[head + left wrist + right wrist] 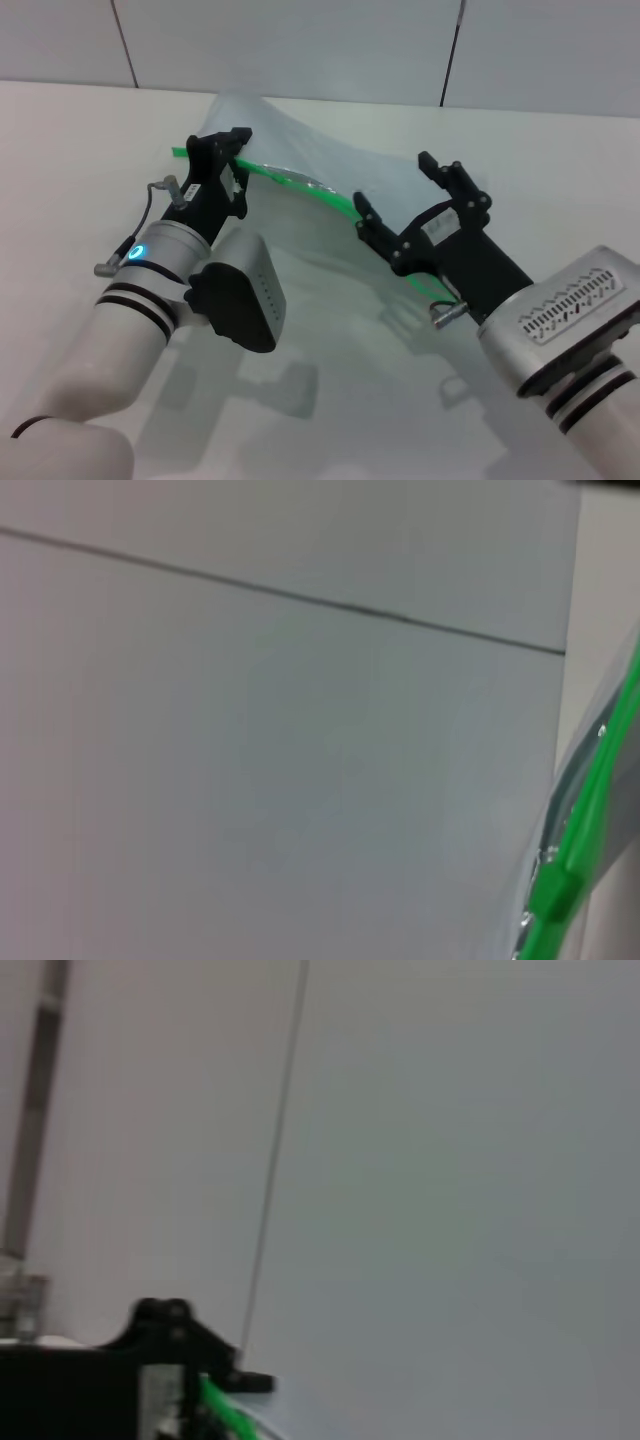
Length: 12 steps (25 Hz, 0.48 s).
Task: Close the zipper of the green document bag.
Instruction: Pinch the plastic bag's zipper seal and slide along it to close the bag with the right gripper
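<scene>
The green document bag (300,150) is lifted off the white counter (80,130), its zipper (300,183) running as a bright green strip between my two grippers. My left gripper (222,150) is clamped on the zipper's far end. My right gripper (400,195) sits spread wide at the near end, its lower finger beside the strip.

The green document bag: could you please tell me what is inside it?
Nothing shows through the green document bag; its cloudy plastic looks flat and empty. The left gripper hides a part near one end of the zipper, and the right gripper hides part of the other.
</scene>
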Available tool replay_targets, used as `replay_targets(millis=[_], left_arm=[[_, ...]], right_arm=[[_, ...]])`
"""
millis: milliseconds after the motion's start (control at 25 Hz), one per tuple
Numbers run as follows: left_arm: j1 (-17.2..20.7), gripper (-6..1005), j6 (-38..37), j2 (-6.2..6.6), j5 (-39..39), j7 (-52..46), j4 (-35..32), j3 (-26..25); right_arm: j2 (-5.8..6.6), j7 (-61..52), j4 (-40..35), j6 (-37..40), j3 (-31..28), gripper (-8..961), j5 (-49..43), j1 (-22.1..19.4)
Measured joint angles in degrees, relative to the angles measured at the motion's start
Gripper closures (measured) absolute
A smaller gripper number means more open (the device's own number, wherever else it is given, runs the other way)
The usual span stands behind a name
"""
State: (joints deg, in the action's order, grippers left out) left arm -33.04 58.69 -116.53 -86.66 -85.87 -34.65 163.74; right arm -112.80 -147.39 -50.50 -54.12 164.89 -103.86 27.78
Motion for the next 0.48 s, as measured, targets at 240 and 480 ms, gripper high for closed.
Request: replay_targets(millis=[240, 480], left_arm=[[0.0, 944, 0.0, 0.00, -1.9, 0.6, 0.0, 0.0], [0.2, 944, 0.0, -0.06, -2.2, 2.9, -0.1, 0.0]], right_arm=[[0.08, 0.0, -0.1, 0.7, 0.0, 120, -4.1, 0.2], [0.03, 0.0, -0.7, 2.4, 0.0, 120, -5.9, 1.4]])
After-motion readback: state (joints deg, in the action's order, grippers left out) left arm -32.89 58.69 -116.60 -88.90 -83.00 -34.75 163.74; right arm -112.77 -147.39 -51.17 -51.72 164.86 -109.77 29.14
